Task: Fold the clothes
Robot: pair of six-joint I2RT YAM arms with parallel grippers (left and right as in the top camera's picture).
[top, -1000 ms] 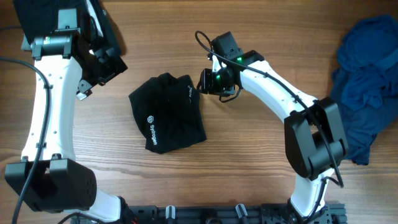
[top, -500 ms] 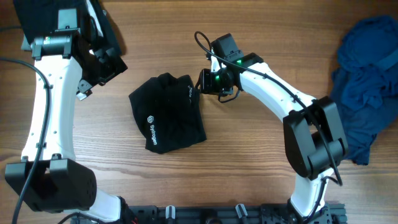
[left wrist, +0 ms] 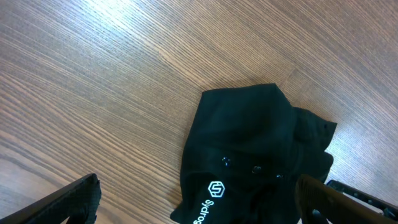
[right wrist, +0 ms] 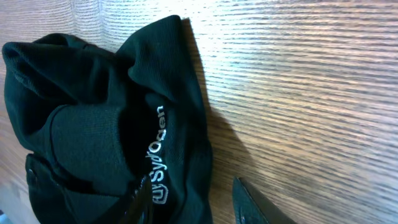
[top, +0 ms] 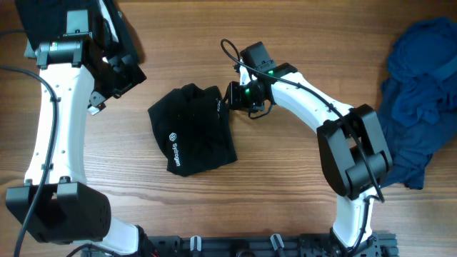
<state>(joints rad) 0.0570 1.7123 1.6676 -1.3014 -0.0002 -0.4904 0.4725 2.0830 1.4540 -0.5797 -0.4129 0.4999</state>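
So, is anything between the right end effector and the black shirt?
Nothing visible. The right end effector is at the shirt's upper-right edge. In the wrist view its fingers straddle that edge, with only bare table beside it.

Soft, even light falls from above on the wooden table, and the overhead view is crisp. Both wrist views catch pale glare on the grain. The black shirt swallows detail and casts a soft shadow beside it.
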